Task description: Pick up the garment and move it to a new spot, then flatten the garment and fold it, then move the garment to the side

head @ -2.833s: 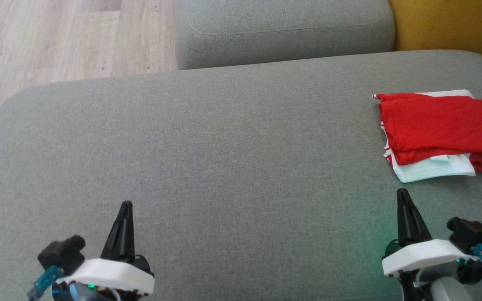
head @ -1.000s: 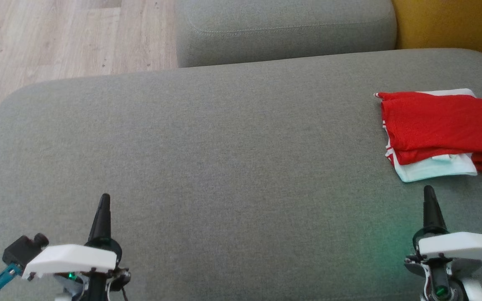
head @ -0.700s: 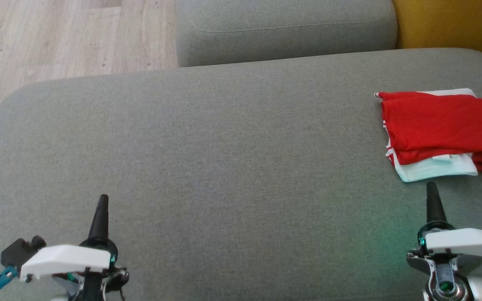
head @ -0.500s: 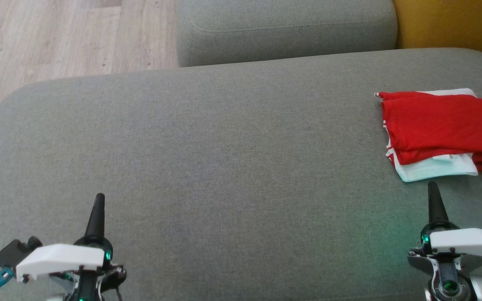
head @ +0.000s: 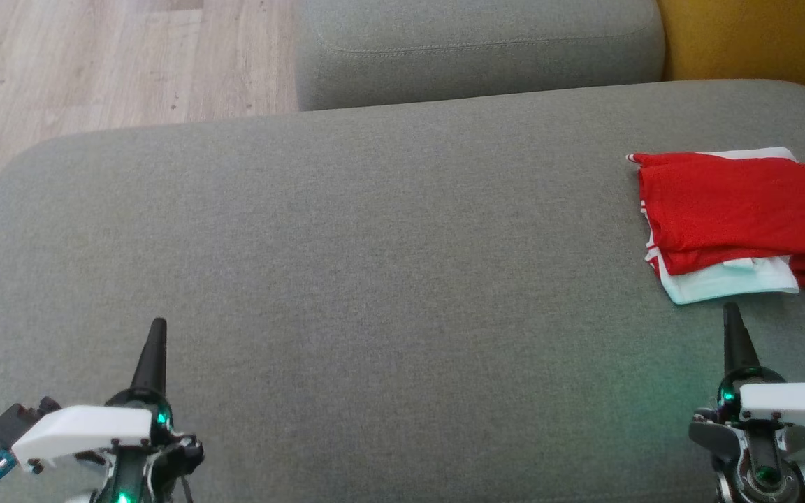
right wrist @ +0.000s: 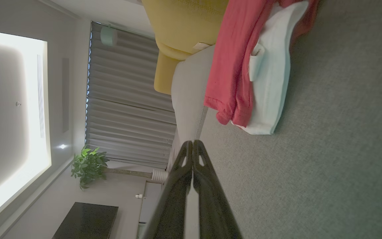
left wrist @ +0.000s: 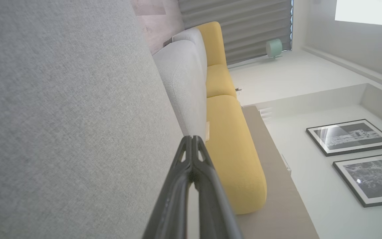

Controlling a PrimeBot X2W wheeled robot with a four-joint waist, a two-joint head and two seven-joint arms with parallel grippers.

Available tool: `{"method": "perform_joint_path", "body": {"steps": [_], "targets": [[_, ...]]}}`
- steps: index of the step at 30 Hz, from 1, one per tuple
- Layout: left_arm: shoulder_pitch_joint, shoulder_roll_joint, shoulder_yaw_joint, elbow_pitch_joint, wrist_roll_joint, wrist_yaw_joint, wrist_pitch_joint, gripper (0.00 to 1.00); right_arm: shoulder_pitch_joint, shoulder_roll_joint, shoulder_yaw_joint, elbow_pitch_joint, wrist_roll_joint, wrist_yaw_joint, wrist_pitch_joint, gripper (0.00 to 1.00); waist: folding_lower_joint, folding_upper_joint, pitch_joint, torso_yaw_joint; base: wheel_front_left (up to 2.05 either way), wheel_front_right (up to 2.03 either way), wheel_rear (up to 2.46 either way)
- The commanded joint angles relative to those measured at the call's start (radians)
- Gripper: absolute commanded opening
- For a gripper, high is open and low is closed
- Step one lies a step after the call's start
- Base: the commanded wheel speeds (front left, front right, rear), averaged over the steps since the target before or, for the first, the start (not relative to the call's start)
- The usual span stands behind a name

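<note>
The grey sofa cushion (head: 374,244) is seen lying mostly bare. The red and white garment (head: 731,209) is seen folded in a neat stack at the cushion's far right, so the last step, moving it aside, is judged done. Nothing more than parking the arms is thought to be called for. The left gripper (head: 156,327) and right gripper (head: 731,312) are closed on nothing and kept off the cloth. Compared with earlier, both have been drawn outward toward the corners, while the garment has been left unmoved.
</note>
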Motion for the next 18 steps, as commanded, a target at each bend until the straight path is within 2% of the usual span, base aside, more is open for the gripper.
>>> {"method": "perform_joint_path", "body": {"steps": [1,18], "targets": [[-0.065,0.015,0.036,-0.026,-0.034,-0.007,0.010,0.00,-0.052,-0.004,0.012,-0.044,0.039,-0.001,0.011,0.00,0.0000,0.0000,0.000,0.000,0.00,0.00,0.00],[-0.086,0.014,0.071,-0.012,-0.199,-0.019,0.058,0.00,-0.056,-0.005,-0.006,-0.060,0.216,-0.001,0.055,0.00,0.0000,0.0000,0.003,0.001,0.00,0.00,0.00]]}}
